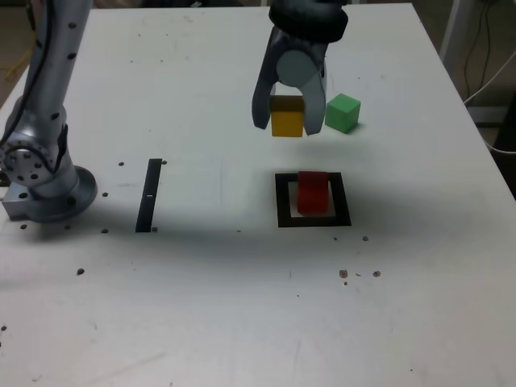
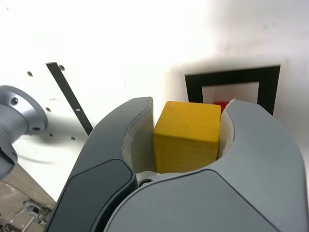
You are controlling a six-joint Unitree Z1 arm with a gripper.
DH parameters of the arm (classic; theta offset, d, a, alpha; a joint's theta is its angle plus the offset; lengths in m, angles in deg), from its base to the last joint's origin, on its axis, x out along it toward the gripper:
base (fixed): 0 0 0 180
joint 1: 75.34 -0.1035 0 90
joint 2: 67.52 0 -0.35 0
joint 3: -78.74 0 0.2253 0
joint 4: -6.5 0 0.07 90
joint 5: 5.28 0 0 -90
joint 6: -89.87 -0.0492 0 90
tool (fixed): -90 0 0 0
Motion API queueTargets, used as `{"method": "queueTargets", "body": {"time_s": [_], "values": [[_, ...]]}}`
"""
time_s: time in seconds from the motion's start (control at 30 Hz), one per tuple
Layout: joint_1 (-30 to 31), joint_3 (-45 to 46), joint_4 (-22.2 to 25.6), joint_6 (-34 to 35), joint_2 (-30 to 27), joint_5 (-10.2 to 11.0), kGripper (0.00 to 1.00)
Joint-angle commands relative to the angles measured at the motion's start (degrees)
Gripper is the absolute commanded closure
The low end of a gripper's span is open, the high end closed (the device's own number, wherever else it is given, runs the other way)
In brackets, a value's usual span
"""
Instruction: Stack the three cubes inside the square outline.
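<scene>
Exterior view: arm reaching down from the top edge, gripper clamped on the yellow cube, held clear of the table, beyond the square outline. Red cube inside the outline; green cube on the table just beside the gripper, toward the exterior view's right. Wrist view: jaws pressed against two opposite cube faces; green cube unseen. Three cubes, one outline, one black strip.
</scene>
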Motion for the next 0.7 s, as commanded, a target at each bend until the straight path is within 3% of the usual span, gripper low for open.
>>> {"method": "queueTargets", "body": {"time_s": [0.0,0.37,0.67], "values": [[1.41,0.12,0.39,0.88,-0.50,-0.54,0.62],[7.13,-0.90,0.25,5.80,0.96,-3.31,0.62],[8.12,-2.92,0.20,6.78,3.50,-4.06,0.62]]}}
